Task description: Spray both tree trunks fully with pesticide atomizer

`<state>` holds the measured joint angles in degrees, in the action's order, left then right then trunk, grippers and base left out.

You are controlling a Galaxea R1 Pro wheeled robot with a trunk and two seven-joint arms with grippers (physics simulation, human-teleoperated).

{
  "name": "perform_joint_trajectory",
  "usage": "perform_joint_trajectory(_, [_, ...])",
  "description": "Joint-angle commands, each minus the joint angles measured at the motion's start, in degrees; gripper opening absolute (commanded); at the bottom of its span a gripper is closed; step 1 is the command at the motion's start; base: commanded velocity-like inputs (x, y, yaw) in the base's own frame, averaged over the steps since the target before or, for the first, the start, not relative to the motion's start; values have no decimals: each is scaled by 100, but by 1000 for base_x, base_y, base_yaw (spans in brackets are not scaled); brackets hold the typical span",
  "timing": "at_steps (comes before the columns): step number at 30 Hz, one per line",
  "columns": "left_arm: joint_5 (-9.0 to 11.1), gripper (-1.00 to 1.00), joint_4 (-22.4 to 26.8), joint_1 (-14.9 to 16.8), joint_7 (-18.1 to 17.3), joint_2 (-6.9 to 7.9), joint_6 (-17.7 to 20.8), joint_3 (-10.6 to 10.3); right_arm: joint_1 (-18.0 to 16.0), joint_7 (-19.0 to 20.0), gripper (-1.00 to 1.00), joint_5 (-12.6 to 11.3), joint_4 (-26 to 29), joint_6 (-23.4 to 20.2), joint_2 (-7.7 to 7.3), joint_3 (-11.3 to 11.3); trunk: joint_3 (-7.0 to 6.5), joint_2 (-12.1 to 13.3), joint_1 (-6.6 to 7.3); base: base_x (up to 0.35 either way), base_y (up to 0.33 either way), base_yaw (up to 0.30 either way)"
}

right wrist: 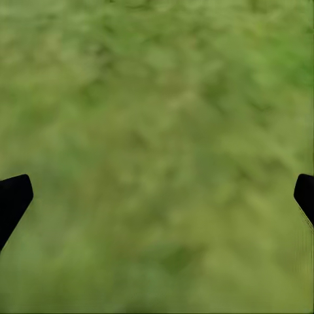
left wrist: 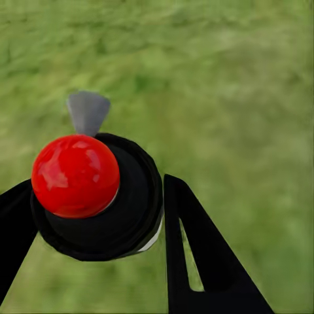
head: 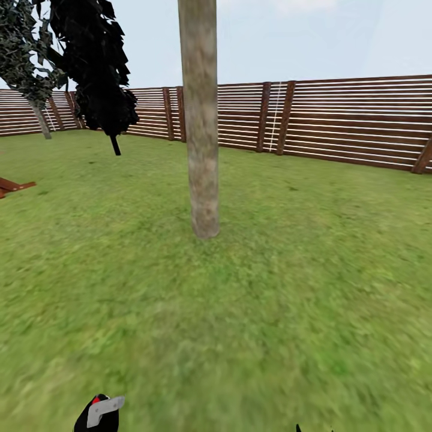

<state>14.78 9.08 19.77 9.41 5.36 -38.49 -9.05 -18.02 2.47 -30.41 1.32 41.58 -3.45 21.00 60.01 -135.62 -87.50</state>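
while left claw [left wrist: 98, 216] grips atomizer [left wrist: 91, 196]

no readable text, labels or signs

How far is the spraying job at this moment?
Done: the atomizer is off the grass, between the left gripper fingers. In hand: the robot faces a thick trunk standing some way ahead on the lawn. Left: spraying; I see no pale specks on the bark, and a second tree also needs covering. The right gripper is open, empty.

Green lawn [head: 312, 288] ringed by a brown slatted fence [head: 354, 120] under pale sky [head: 312, 36].
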Motion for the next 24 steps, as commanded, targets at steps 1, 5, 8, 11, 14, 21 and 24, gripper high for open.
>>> perform_joint_trajectory(1, [-1,-100,-1,0,0,0,0,0,0,1,100,0,0,0,1,0,0,0,0,340,0,0])
perform_joint_trajectory(5, [-2,-100,1,0,0,0,0,0,0,3,100,0,0,-1,2,0,0,0,0,340,0,0])
perform_joint_trajectory(8, [-2,-100,-2,0,0,-5,1,-6,0,1,100,0,0,-1,2,0,0,0,0,340,0,0])
perform_joint_trajectory(11, [0,-100,1,0,-6,-8,0,-8,0,4,100,0,0,-1,2,0,0,0,0,339,0,0])
perform_joint_trajectory(14, [2,-100,2,1,-9,-9,0,-9,0,2,100,0,0,-1,0,0,0,0,0,340,0,0])
perform_joint_trajectory(21, [7,-100,6,0,-9,56,0,-8,0,3,100,0,0,-1,2,0,0,0,0,340,0,0])
perform_joint_trajectory(24, [7,-100,6,1,-9,61,0,-17,0,-12,100,-14,14,6,-29,-3,0,0,0,340,0,0])
